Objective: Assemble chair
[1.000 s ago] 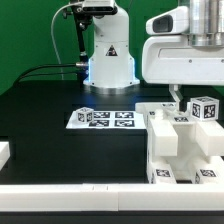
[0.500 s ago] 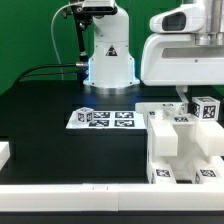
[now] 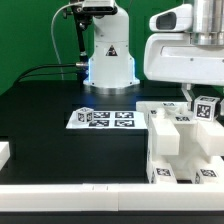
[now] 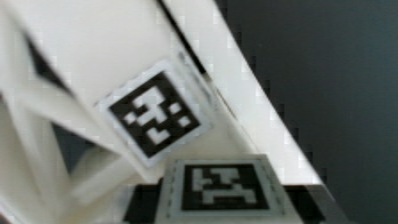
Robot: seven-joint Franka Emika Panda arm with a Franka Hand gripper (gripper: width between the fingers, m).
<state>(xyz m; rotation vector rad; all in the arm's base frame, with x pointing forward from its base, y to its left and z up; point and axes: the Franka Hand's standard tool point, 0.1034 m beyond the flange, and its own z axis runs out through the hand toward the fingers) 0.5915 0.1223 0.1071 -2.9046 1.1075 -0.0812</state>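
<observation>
White rail (image 3: 90, 192) is running along the near table edge. Chair parts (image 3: 178, 150) are sitting right behind it on the exterior view's right: chunky white blocks bunched together, small tags facing front low down. A tagged piece (image 3: 207, 108) is sticking up at the far side of the bunch, its tag face slightly tilted.

Gripper (image 3: 191, 97) is straddling that piece, a finger on each side. Both fingers are showing, most likely touching it. The jaws are most likely clamping the piece. The wrist view is showing white parts, the dark table and the black finger pads, very close up and blurred, with a tilted tag (image 4: 157, 110) and a second tag (image 4: 222, 185).

Marker board (image 3: 103, 118) is lying flat on the black table (image 3: 40, 125), apart from the parts, toward the exterior view's left. Arm base (image 3: 108, 60) is sitting behind it, with the green backdrop (image 3: 25, 30) farthest back.
</observation>
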